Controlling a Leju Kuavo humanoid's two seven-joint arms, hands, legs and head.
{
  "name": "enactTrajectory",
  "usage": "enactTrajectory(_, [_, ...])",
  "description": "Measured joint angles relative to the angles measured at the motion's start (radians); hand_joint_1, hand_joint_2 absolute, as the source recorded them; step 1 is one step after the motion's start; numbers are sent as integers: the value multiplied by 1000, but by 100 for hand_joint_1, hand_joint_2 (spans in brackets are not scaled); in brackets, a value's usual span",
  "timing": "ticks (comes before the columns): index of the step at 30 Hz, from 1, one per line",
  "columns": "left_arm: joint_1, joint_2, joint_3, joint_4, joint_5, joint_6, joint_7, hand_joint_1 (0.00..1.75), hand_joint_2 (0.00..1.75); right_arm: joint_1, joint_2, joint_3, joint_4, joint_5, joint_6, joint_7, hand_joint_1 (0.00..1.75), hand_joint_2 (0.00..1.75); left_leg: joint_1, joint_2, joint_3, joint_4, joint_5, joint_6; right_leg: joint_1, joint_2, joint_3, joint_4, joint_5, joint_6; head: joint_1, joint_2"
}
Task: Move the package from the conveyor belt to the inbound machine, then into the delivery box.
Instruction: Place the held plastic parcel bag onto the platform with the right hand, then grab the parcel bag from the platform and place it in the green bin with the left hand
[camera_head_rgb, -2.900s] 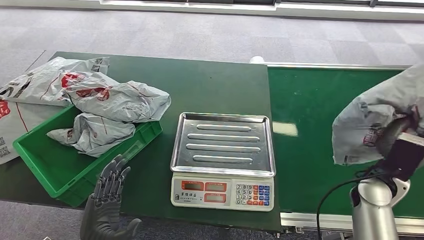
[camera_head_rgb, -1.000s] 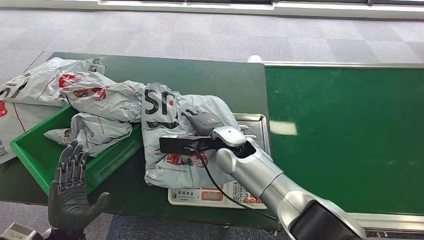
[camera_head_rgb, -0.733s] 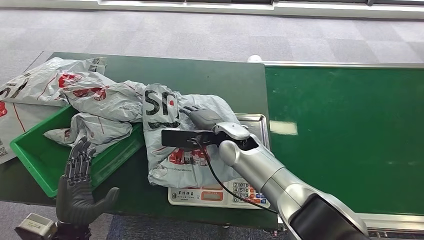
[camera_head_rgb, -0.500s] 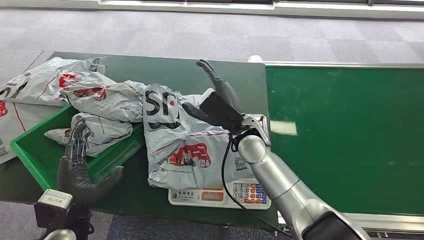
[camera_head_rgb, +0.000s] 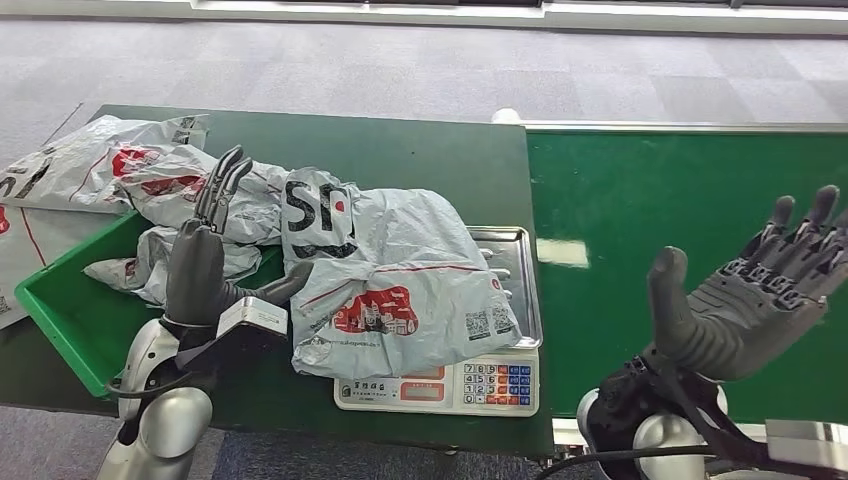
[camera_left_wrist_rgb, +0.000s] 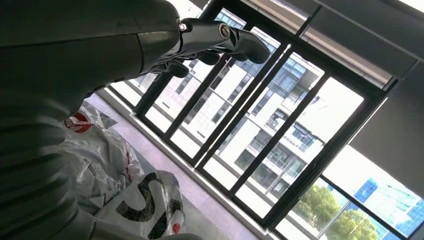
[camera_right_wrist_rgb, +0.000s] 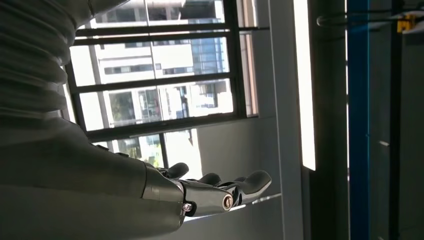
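The grey plastic package (camera_head_rgb: 395, 280) with a red logo and black letters lies slumped over the steel tray of the inbound scale (camera_head_rgb: 440, 385), free of both hands. My left hand (camera_head_rgb: 205, 262) stands upright just left of it with fingers apart, thumb (camera_head_rgb: 285, 285) close to the package's edge; I cannot tell if it touches. In the left wrist view the left hand (camera_left_wrist_rgb: 125, 45) is spread above the package (camera_left_wrist_rgb: 145, 200). My right hand (camera_head_rgb: 745, 295) is raised and open over the near edge of the green conveyor belt (camera_head_rgb: 680, 190), holding nothing; in the right wrist view the right hand (camera_right_wrist_rgb: 150, 195) shows flat, spread fingers.
A green delivery bin (camera_head_rgb: 65, 320) stands at the left of the dark green table (camera_head_rgb: 420, 165), with several grey bags (camera_head_rgb: 190, 195) piled in and behind it. More bags (camera_head_rgb: 60, 165) lie at the far left.
The right hand let go of the package on the scale and drew back right, over the belt. The left hand rose from the table's front edge to stand beside the package.
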Motion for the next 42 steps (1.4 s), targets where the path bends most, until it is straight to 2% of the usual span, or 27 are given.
enactTrajectory(4, [-76, 0, -76, 78, -126, -115, 126, 0, 175, 74, 22, -70, -111, 71, -62, -2, 0, 175, 0, -4, 0, 0, 1, 0, 0, -3, 0, 0, 0, 0, 0, 0])
enactTrajectory(7, [-161, -37, -156, 227, -205, -226, 193, 0, 175, 124, 60, -135, -171, 130, -66, -2, 0, 175, 0, -3, 0, 0, 1, 0, 0, -2, 1, 0, 1, 0, 0, 0])
enactTrajectory(12, [-299, -152, -271, 545, -221, -342, 203, 0, 175, 164, 112, -175, -173, 105, -67, 0, 0, 175, -1, -2, 0, 0, 2, 1, -2, -1, 1, 0, 2, 3, 0, 0])
enactTrajectory(16, [-348, -244, -345, 763, -216, -394, 196, 0, 175, 173, 127, -178, -142, 97, -67, 1, 0, 175, -3, 0, -1, 0, 2, 2, -4, 1, 0, 0, 4, 4, 0, 0])
enactTrajectory(22, [-390, -298, -384, 910, -216, -411, 190, 0, 175, 180, 133, -179, -118, 93, -67, 1, 0, 175, -3, -1, -1, 0, 2, 2, -3, 1, 0, 0, 3, 4, 0, 0])
enactTrajectory(23, [-395, -307, -391, 931, -217, -416, 188, 36, 175, 181, 133, -179, -116, 88, -67, 1, 0, 175, -3, -1, -1, 0, 2, 2, -3, 1, 0, 0, 3, 4, 0, 0])
enactTrajectory(26, [-402, -339, -421, 997, -240, -412, 194, 167, 175, 181, 132, -180, -110, 64, -67, 1, 0, 175, -3, -1, -1, 0, 2, 2, -3, 1, 1, 0, 3, 4, 0, 0])
enactTrajectory(27, [-403, -350, -435, 1018, -253, -402, 202, 175, 175, 181, 132, -180, -108, 59, -67, 1, 0, 175, -3, -1, -1, 0, 2, 2, -3, 0, 1, 0, 3, 5, 0, 0])
enactTrajectory(32, [-429, -382, -498, 1113, -259, -321, 236, 175, 175, 182, 129, -179, -104, 55, -67, 1, 0, 175, -3, -2, -1, 0, 2, 4, -4, -1, 4, 0, 3, 5, 0, 0])
enactTrajectory(35, [-448, -378, -499, 1146, -233, -256, 222, 175, 175, 184, 128, -180, -104, 55, -67, 1, 0, 175, -3, -2, -1, 0, 3, 5, -4, -1, 3, 0, 4, 6, 0, 0])
enactTrajectory(42, [-469, -373, -499, 1168, -221, -232, 210, 175, 175, 189, 127, -180, -104, 53, -67, 1, 0, 175, -3, -1, -1, -1, 7, 5, -3, -1, 3, 0, 8, 5, 0, 0])
